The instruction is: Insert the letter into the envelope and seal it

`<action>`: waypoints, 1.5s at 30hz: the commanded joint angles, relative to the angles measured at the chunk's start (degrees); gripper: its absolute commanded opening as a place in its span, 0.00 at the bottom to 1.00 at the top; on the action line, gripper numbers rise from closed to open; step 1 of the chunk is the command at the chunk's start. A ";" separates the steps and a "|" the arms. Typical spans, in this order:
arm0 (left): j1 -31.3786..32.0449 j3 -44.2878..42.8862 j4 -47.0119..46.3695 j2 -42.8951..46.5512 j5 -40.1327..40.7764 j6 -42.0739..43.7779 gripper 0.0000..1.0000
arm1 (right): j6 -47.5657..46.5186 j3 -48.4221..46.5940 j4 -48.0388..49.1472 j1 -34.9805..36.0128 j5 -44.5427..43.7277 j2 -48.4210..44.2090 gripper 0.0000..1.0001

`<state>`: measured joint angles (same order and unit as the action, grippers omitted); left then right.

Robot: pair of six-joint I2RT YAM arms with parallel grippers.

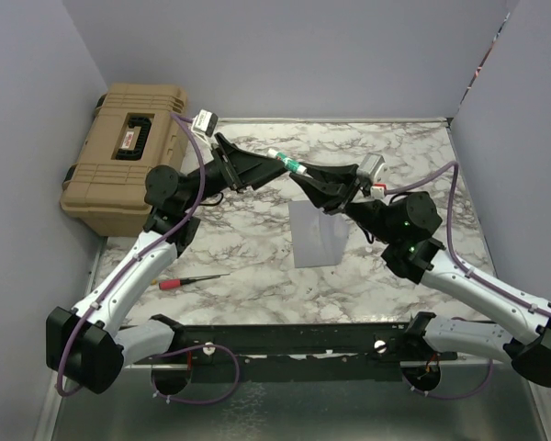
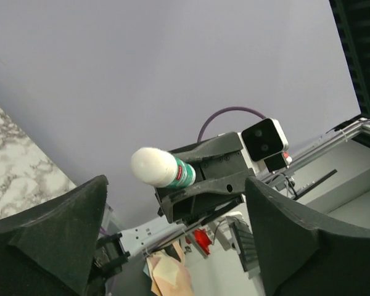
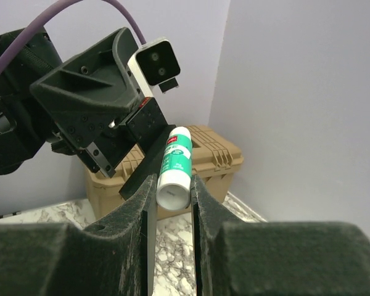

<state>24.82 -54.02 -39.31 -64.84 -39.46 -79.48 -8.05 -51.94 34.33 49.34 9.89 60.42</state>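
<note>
The grey-lilac envelope (image 1: 320,235) lies flat on the marble table (image 1: 248,239), below the two grippers. The peach letter does not show on the table. My right gripper (image 1: 299,172) is shut on a white-and-green glue stick (image 1: 287,163) and holds it in the air, its far end toward the left gripper; in the right wrist view the glue stick (image 3: 176,157) sits between the right gripper's (image 3: 174,182) pads. My left gripper (image 1: 274,157) is open, level with the stick. In the left wrist view the stick's white end (image 2: 153,166) faces the left gripper (image 2: 176,185), whose jaws are spread wide.
A tan hard case (image 1: 124,156) stands on the table at the back left; it also shows in the right wrist view (image 3: 216,161). A red-handled screwdriver (image 1: 191,280) lies on the table near the left arm. Lilac walls close the back and sides.
</note>
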 commanded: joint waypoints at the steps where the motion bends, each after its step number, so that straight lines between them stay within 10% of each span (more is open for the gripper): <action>1: -0.30 -1.71 2.04 -0.46 -4.91 -3.36 0.81 | 1.51 -0.61 -0.27 -1.09 2.10 0.07 0.01; 6: -0.38 -1.01 1.53 0.03 -6.05 -5.95 0.68 | 1.27 1.22 1.18 -2.97 6.38 -1.08 0.01; 13: -0.93 1.31 -4.28 -0.44 -4.86 -12.87 0.82 | 1.37 1.29 0.39 -3.72 10.16 -1.28 0.01; 21: -2.22 5.16 -12.14 -1.26 -3.24 -20.69 0.55 | 1.51 2.05 0.34 -4.30 11.40 -1.40 0.01; 45: -3.55 6.89 -9.02 -1.34 -2.86 -19.29 0.39 | -1.35 -2.93 -10.46 -4.85 14.30 -0.84 0.01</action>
<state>22.20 -46.06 -49.76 -66.06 -42.13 -100.77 -8.64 -52.73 26.72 44.88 22.92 59.99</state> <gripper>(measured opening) 0.411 0.237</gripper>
